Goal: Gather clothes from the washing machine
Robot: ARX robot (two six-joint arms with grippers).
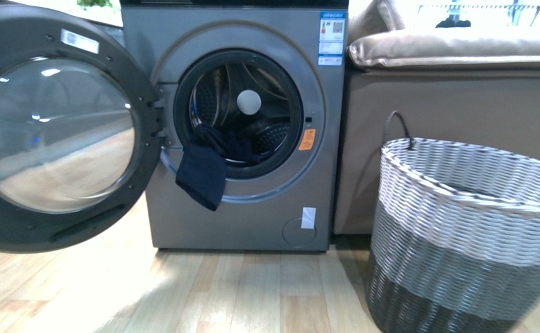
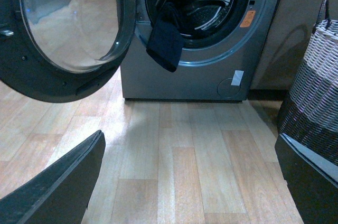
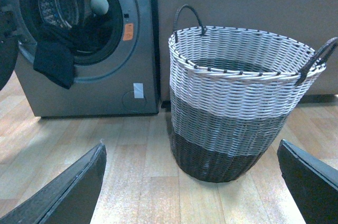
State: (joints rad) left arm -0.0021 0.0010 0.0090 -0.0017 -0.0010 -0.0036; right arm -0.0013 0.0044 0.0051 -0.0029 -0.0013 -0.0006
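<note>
Clothes (image 1: 201, 173), 1 bundle, hang from 1 washing machine (image 1: 239, 222) near 1 basket (image 1: 461, 229).

Refer to the front view. The floor (image 1: 205, 291) is pale wood-look planking that fills the lower frame, with a bright patch of light at lower left. At the right of the frame you see a tan sofa (image 1: 454, 111) with a plain, flat panel, topped by a beige cushion (image 1: 454, 48). A woven basket (image 1: 461, 208), banded white, grey and black, stands on the floor before the sofa at lower right. The upper right corner is overexposed by strong light.
</note>
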